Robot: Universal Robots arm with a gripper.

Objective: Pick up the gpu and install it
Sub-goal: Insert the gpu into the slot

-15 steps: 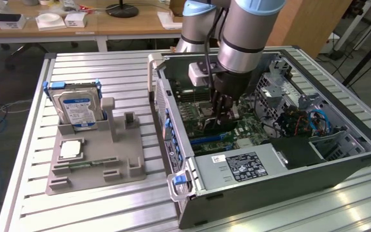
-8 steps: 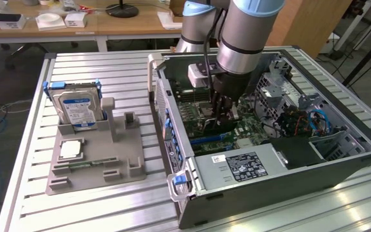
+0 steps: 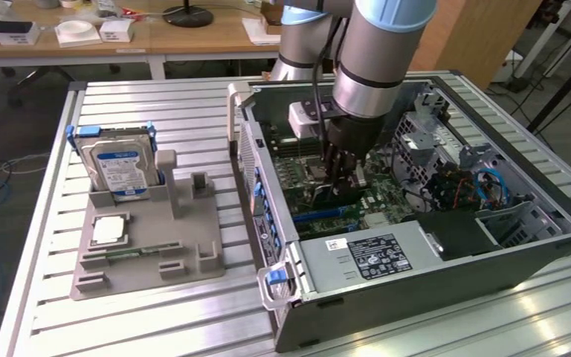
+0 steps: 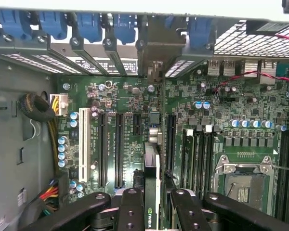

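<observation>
My gripper [image 3: 339, 177] is lowered into the open computer case [image 3: 265, 186], shut on the gpu [image 3: 327, 195], a thin dark card held on edge just above the motherboard. In the wrist view the gpu [image 4: 151, 173] runs edge-on between my two black fingers [image 4: 131, 211], a small green logo showing on it. Its metal end bracket [image 4: 154, 53] reaches up to the row of rear slot covers. It stands over a motherboard slot, between the long black expansion slots [image 4: 111, 149] and the slot [image 4: 171, 144] on its other side. Whether it is seated I cannot tell.
On the exterior view's left, a grey holder [image 3: 146, 245] carries a silver hard drive with a blue label [image 3: 117, 167]. Inside the case are the power supply [image 3: 365, 256], the CPU socket [image 4: 243, 185], cable bundles [image 4: 38, 108] and blue slot latches [image 4: 53, 24].
</observation>
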